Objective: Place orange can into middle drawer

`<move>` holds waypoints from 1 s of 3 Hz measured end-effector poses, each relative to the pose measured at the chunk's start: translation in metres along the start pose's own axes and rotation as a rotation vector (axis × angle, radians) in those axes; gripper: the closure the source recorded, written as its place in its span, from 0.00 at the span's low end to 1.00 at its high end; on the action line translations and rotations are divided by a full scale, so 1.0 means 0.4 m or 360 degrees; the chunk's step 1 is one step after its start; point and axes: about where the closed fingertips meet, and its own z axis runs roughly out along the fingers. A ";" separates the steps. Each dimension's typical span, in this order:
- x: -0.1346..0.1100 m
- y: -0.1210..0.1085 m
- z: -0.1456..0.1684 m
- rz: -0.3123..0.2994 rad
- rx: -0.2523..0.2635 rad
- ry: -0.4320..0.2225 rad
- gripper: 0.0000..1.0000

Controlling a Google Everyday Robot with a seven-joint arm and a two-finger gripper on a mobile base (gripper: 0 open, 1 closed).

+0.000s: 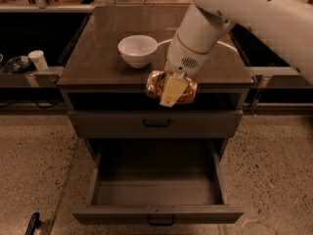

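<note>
My gripper (169, 93) is shut on the orange can (155, 86), a shiny golden-orange dented can. One pale finger (168, 92) lies across the can's front. The can hangs in the air at the cabinet top's front edge, a little higher than the top. The middle drawer (156, 194) is pulled out below, its rectangular tray bare, a dark bar handle on its front. The can is well above the drawer and over its rear part. My white arm comes in from the upper right.
A white bowl (137, 50) stands on the brown cabinet top (98, 58), left of my arm. A shut drawer front (156, 123) with a dark handle lies between the top and the open drawer. A small white cup (37, 59) sits on a shelf at far left. Speckled floor surrounds the cabinet.
</note>
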 end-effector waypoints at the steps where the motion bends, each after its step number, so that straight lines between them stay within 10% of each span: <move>1: 0.006 0.149 0.129 -0.0106 -0.0112 0.0111 0.94; 3: 0.026 0.156 0.157 -0.0056 -0.0107 0.0165 1.00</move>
